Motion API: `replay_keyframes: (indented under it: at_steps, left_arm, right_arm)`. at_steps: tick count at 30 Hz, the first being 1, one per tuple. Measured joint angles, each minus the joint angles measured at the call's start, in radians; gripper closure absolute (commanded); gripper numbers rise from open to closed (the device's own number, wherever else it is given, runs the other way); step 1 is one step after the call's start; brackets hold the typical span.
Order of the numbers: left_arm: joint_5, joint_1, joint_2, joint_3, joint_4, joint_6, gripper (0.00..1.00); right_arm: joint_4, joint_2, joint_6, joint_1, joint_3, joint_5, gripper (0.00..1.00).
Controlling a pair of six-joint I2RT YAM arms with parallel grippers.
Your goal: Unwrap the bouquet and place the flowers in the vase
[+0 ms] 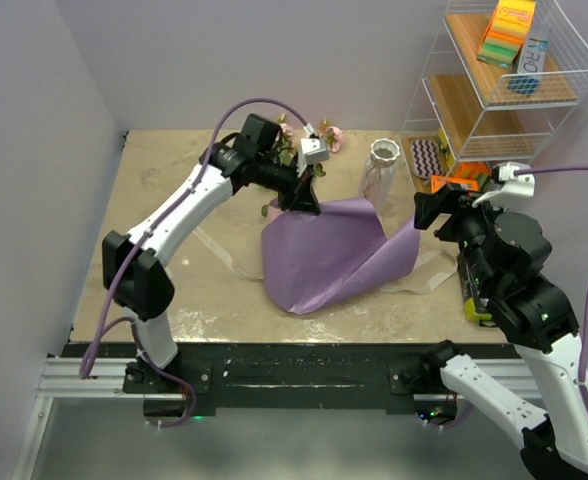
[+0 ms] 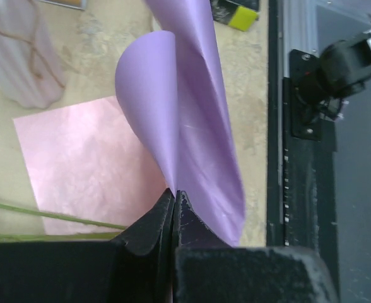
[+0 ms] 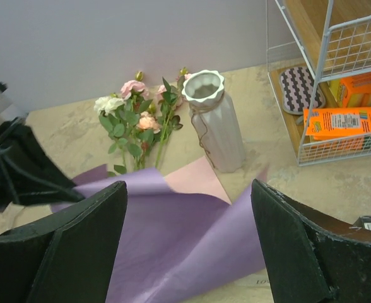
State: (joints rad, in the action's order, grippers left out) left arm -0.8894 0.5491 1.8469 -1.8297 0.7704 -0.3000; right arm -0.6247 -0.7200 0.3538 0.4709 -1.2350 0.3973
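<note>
Left jaws pinching lilac paper [image 2: 204, 126], curled upward, pink side lying flat

The table [image 1: 164, 160] had a mottled beige top, and near its back wall the flowers [image 3: 135, 123] lay flat with their blooms toward the wall, just beside the upright white vase [image 3: 218, 123]. A pink sheet [image 3: 195, 180] lay flat at the foot of the vase, and the lilac paper [image 1: 324, 255] curled up over it, its near edge resting on the table. A white wire rack [image 1: 464, 105] stood at the far right corner, and a pale strip [image 1: 429, 282] lay beside the paper's right side.
</note>
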Motion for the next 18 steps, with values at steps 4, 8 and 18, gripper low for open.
replay_keyframes:
  at_steps: [4,8,18]
  left_arm:
    - [-0.019,0.003,-0.133,0.128,0.014,-0.047,0.95]
    - [-0.036,0.002,-0.222,0.222,0.042,-0.126,0.84]
    - [-0.065,0.001,-0.368,0.354,0.198,-0.328,0.66]
  right_arm:
    - [0.004,-0.004,-0.009,0.000,-0.019,0.000,0.16]
    - [0.011,-0.021,-0.016,0.000,-0.047,-0.001,0.17]
    - [0.012,-0.080,-0.006,0.000,-0.050,-0.031,0.19]
